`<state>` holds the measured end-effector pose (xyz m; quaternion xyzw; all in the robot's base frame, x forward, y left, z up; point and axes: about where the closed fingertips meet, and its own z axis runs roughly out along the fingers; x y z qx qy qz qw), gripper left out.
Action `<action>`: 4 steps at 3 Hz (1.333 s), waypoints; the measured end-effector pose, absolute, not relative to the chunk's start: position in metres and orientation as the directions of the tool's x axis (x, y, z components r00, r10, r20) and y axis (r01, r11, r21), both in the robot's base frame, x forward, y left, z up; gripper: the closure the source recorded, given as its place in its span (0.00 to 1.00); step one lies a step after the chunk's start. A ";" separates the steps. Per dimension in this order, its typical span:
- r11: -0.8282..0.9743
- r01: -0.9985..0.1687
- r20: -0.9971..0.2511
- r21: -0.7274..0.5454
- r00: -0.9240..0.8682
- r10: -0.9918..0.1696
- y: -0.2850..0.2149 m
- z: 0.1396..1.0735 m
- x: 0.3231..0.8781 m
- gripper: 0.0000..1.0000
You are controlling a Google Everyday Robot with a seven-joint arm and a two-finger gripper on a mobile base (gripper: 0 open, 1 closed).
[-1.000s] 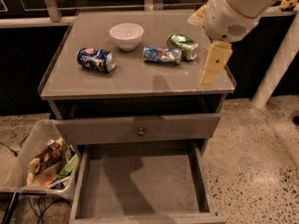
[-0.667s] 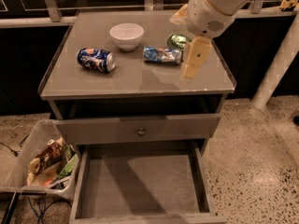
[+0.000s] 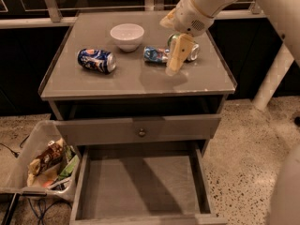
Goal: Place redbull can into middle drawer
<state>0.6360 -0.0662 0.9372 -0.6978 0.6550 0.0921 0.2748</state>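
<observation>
The redbull can (image 3: 156, 54) is slim, light-blue and silver, and lies on its side on the table top, right of centre. My gripper (image 3: 174, 63) hangs over the table top just right of the can's end, well above it. It stands in front of a green can (image 3: 192, 51) and hides part of it. The middle drawer (image 3: 140, 187) is pulled open below, and its bare grey floor holds nothing.
A white bowl (image 3: 126, 35) stands at the back of the table top (image 3: 140, 81). A fatter dark-blue can (image 3: 96, 60) lies at the left. The upper drawer front with a round knob (image 3: 141, 131) is shut. A bin of rubbish (image 3: 44, 163) stands on the floor at the left.
My arm and gripper have moved left across the table top, from its right edge to beside the redbull can. The cans and bowl have not moved.
</observation>
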 end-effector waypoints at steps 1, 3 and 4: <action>0.047 -0.971 -0.528 -0.233 0.086 -0.845 -0.063 0.923 0.663 0.00; 0.218 -0.949 -0.582 -0.226 -0.048 -0.812 -0.064 0.906 0.714 0.00; 0.325 -0.905 -0.544 -0.273 -0.133 -0.828 -0.063 0.898 0.731 0.00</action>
